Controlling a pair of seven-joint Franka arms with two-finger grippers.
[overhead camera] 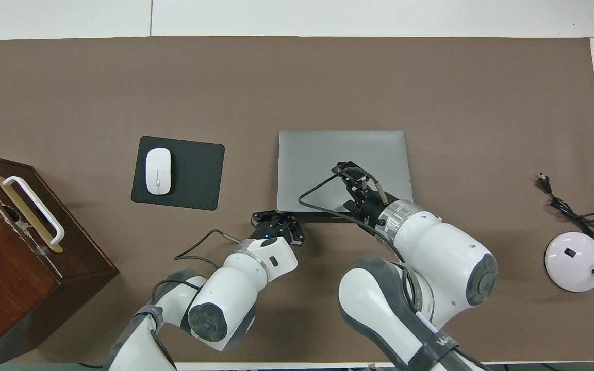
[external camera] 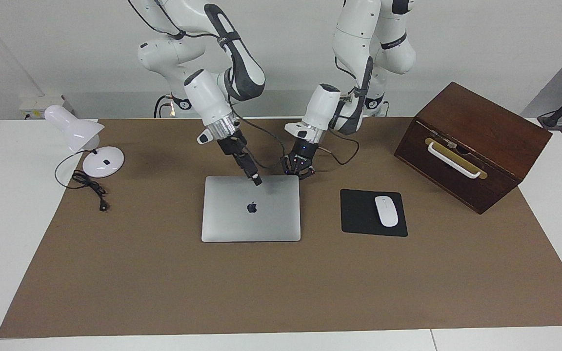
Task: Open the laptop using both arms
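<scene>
The silver-grey laptop lies closed on the brown mat, its apple logo facing up. My right gripper is open and tilts down, its tip above the lid close to the edge nearest the robots. My left gripper is shut and sits low at the laptop's corner nearest the robots, toward the left arm's end of the table. Whether it touches the laptop I cannot tell. Neither gripper holds anything.
A black mouse pad with a white mouse lies beside the laptop toward the left arm's end. A dark wooden box with a white handle stands past it. A white desk lamp and its cord are at the right arm's end.
</scene>
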